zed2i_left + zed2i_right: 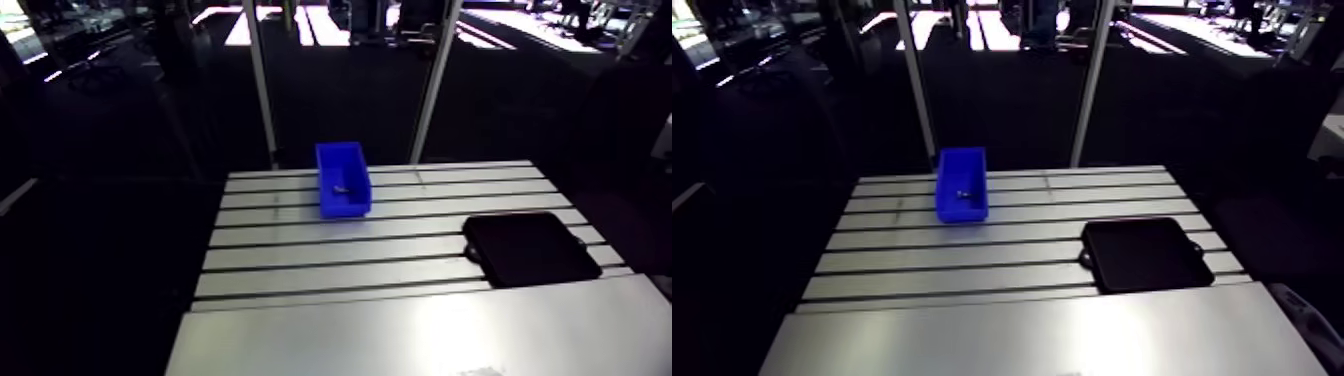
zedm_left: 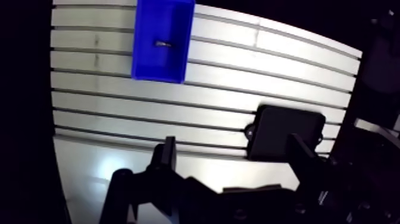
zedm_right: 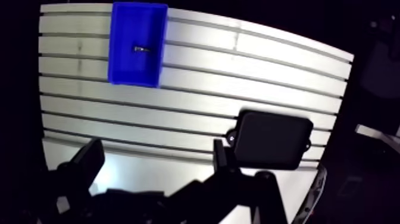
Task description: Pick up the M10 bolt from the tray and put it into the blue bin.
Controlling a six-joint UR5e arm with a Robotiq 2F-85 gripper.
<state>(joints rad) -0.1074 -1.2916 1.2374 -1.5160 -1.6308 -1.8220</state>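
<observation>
A slotted aluminium table (image 1: 400,215) is seen, and towards its left a rectangular blue plastic bin (image 1: 325,190) is set across the slots near the far edge. Inside this bin a small grey metal M10 bolt (image 2: 163,43) is found, lying flat on the floor of the bin. Well apart to the right, a flat black square tray with small side lugs (image 1: 530,250) is placed; only its dark surface is shown. In the wrist view the black two-fingered gripper (image 2: 233,143) is held high above the near part of the table, with its fingers (image 2: 166,158) spread wide and nothing gripped between them. The tray is seen just ahead of the gripper, the bin well beyond it.
</observation>
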